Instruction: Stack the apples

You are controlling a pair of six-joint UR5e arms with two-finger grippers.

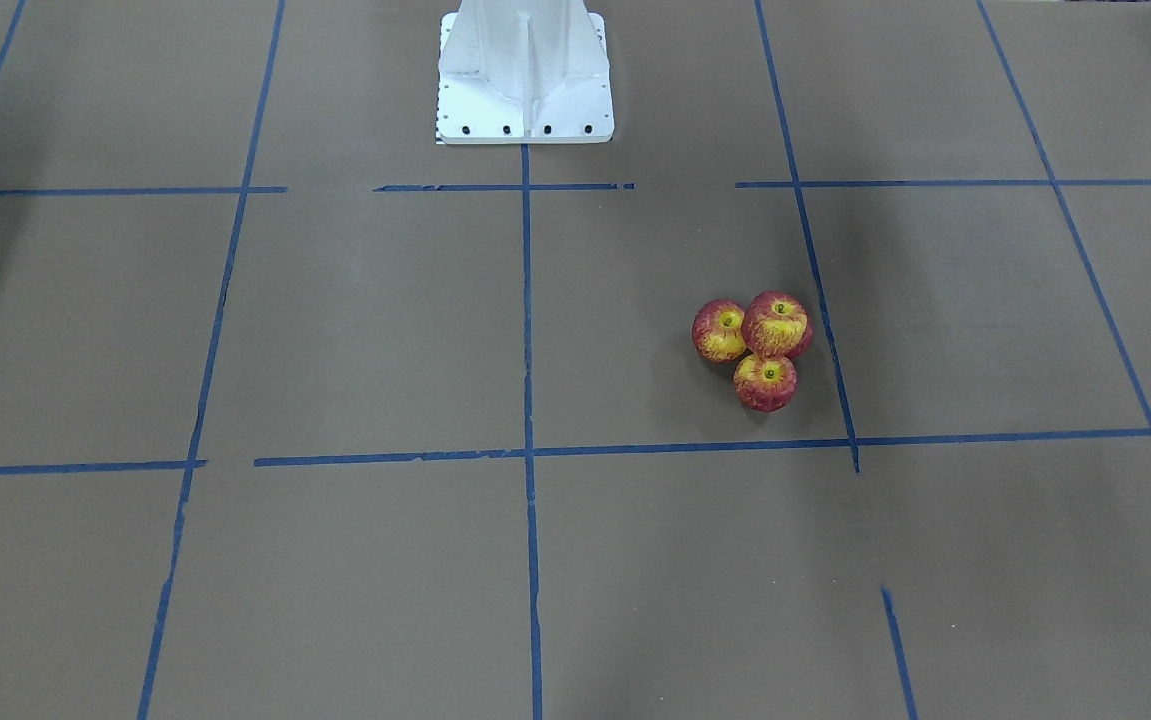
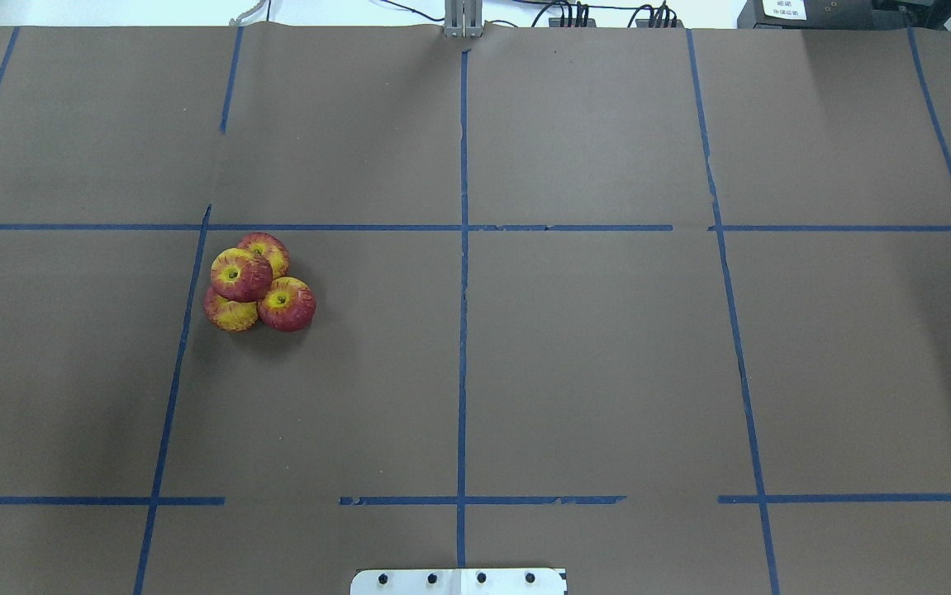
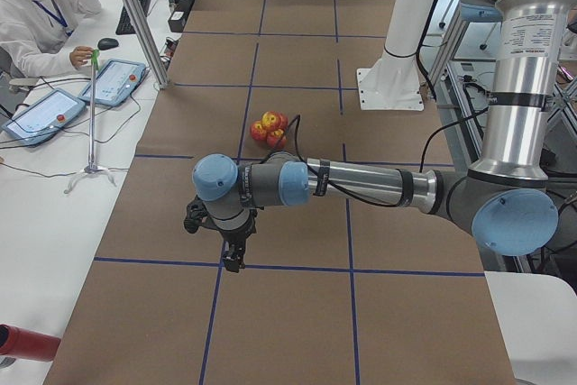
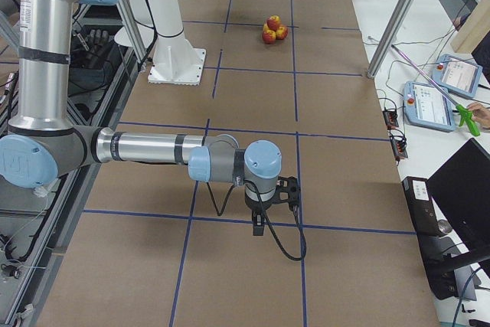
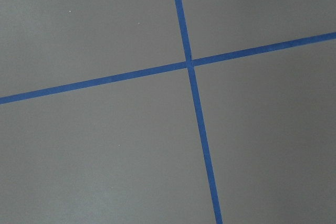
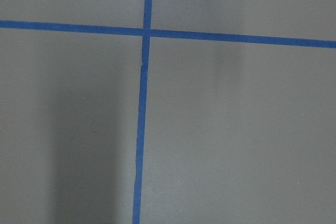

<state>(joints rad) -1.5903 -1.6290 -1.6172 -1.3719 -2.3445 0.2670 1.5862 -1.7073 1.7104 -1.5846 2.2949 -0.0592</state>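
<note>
Four red-and-yellow apples sit in a tight cluster on the brown table. In the overhead view one apple [image 2: 240,274] rests on top of three others [image 2: 264,246] [image 2: 231,314] [image 2: 287,304]. The front-facing view shows the top apple [image 1: 777,324] and two lower ones [image 1: 719,331] [image 1: 765,383]; the fourth is hidden. My left gripper [image 3: 233,261] hangs over the table end, far from the apples; it is open. My right gripper [image 4: 259,226] hangs over the opposite end; it is open too. Both wrist views show only brown paper and blue tape.
The white robot pedestal [image 1: 525,80] stands at the table's robot side. Blue tape lines [image 2: 463,248] divide the brown surface. An operator [image 3: 36,6] with tablets [image 3: 113,81] sits beside the table, and a metal post [image 3: 135,15] stands at its edge.
</note>
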